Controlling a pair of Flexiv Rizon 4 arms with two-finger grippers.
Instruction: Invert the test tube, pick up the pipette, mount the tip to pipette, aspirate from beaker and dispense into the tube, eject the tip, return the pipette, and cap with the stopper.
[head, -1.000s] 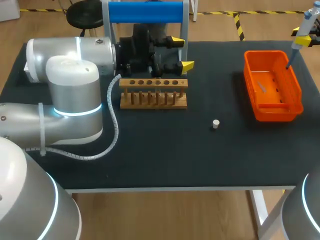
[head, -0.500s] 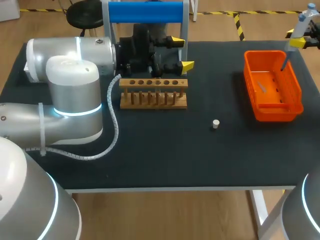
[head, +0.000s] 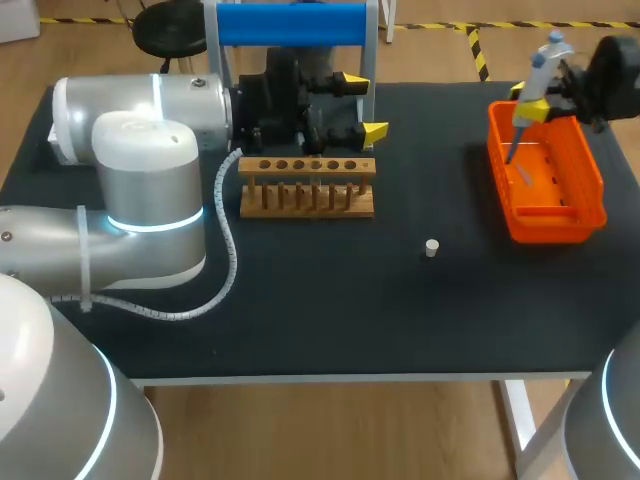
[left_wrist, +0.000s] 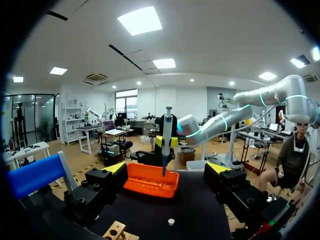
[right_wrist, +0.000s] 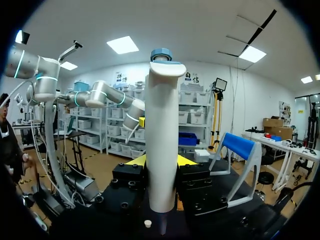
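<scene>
- The right end effector (head: 533, 101) is closed on the pipette (head: 535, 85). It grips the white body from both sides, and the right wrist view shows that body upright between the two black fingers.
- The pipette hangs over the orange bin (head: 560, 226), tilted, with its blue-capped head toward 1 o'clock and its thin dark lower end toward 7 o'clock. That end points down into the bin's far half (I cannot tell whether it touches the floor of the bin).
- The bin sits at about 2 o'clock on the dark tabletop (head: 340, 320), well apart from everything else on it.
- A small white stopper (head: 431, 248) stands alone near the middle of the tabletop, at 8 o'clock from the bin and at 4 o'clock from the wooden rack (head: 307, 187).
- The rack, with a row of holes along its top, lies at about 11 o'clock on the tabletop.
- The left end effector (head: 365, 106) is open and holds nothing, its yellow tips spread wide apart. It hovers just beyond the rack at 12 o'clock, pointing toward 3 o'clock.
- From the left wrist view, the bin and the hanging pipette show straight ahead between the spread fingers, with the stopper nearer on the bare tabletop.
</scene>
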